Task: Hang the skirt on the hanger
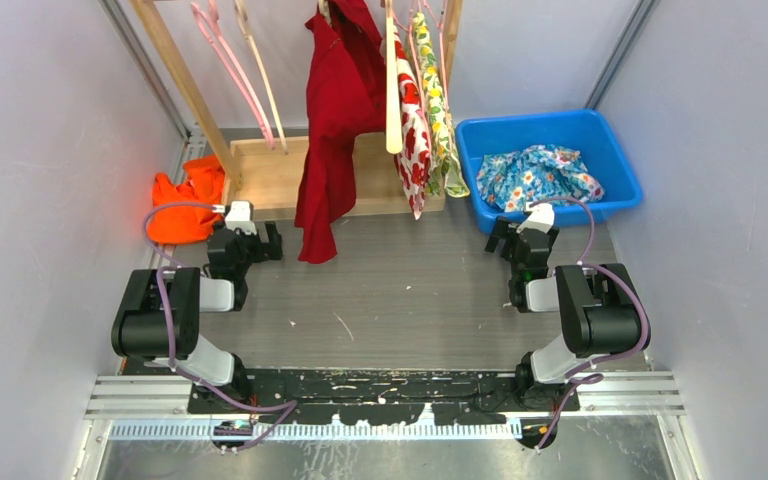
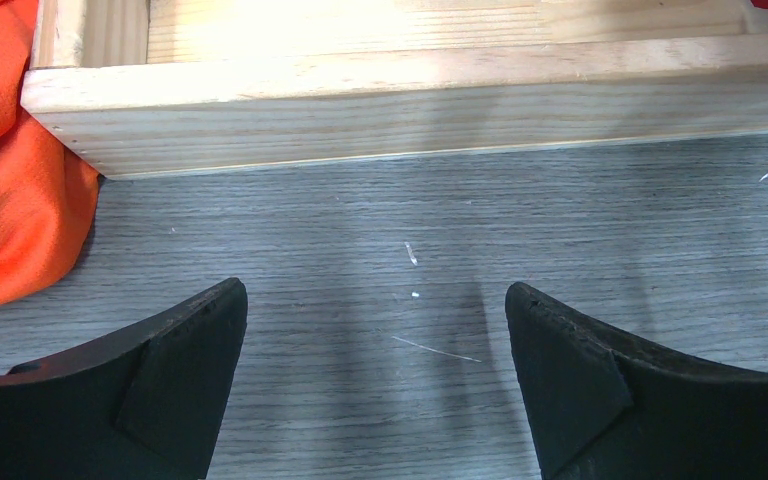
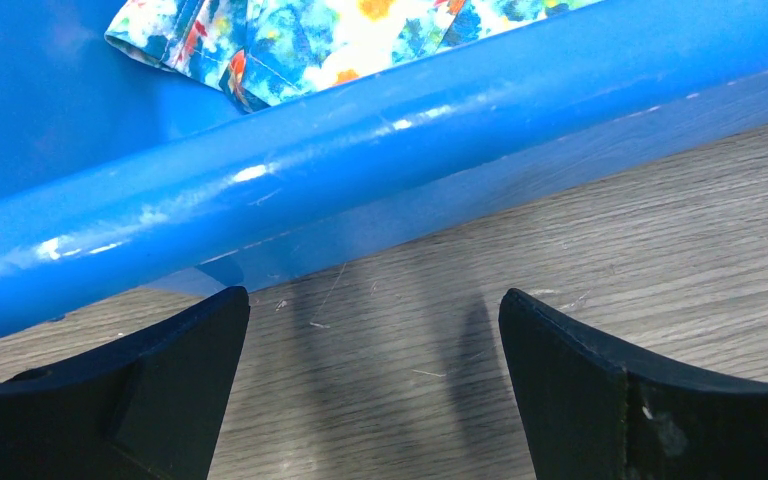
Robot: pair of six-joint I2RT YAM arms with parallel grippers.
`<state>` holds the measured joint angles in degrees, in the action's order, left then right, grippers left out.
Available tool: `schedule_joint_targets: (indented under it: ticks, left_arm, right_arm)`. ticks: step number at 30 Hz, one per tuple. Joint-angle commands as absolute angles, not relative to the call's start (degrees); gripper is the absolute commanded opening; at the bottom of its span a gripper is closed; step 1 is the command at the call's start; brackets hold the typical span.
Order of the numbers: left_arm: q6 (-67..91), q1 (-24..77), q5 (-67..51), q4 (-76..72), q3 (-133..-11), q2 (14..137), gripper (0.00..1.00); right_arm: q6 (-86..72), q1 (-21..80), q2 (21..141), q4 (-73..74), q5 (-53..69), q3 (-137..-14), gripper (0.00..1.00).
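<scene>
The skirt (image 1: 540,175), blue with a flower print, lies crumpled in a blue bin (image 1: 600,208) at the far right; the right wrist view shows its edge (image 3: 360,30) over the bin's rim (image 3: 360,160). Bare pink hangers (image 1: 230,60) hang at the left of a wooden rack. My right gripper (image 1: 525,240) (image 3: 374,298) stands open just in front of the bin, low over the table, holding nothing. My left gripper (image 1: 250,238) (image 2: 376,295) is open and empty too, facing the rack's wooden base (image 2: 410,110).
A red garment (image 1: 335,120) and flowered garments (image 1: 425,110) hang from the rack, one beside a wooden hanger (image 1: 392,90). An orange cloth (image 1: 185,205) (image 2: 10,180) lies left of the rack's base (image 1: 270,175). Grey walls close in both sides.
</scene>
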<state>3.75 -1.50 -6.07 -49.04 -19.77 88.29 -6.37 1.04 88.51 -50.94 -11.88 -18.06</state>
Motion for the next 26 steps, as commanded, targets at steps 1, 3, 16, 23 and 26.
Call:
schedule_joint_targets:
  ticks: [1,3,16,23,26]
  left_arm:
    - [2.4,-1.2,-6.4,-51.8,-21.3,88.5,1.00]
    - [2.4,-1.2,-6.3,-51.8,-21.3,88.6,1.00]
    - [2.4,-1.2,-6.4,-51.8,-21.3,88.6,1.00]
    - [2.4,-1.3,-6.4,-51.8,-21.3,88.5,1.00]
    - [2.4,-1.2,-6.4,-51.8,-21.3,88.6,1.00]
  right_arm:
    - [-6.5,0.9,88.3,-53.6,-12.0,-19.6,1.00]
    - [-6.4,0.8,88.3,-53.6,-12.0,-19.6,1.00]
    - [-6.5,0.8,88.2,-53.6,-12.0,-19.5,1.00]
    - [-6.5,0.6,88.6,-53.3,-11.4,-19.9,1.00]
    - [-6.7,0.5,88.3,-53.3,-11.3,-19.8,1.00]
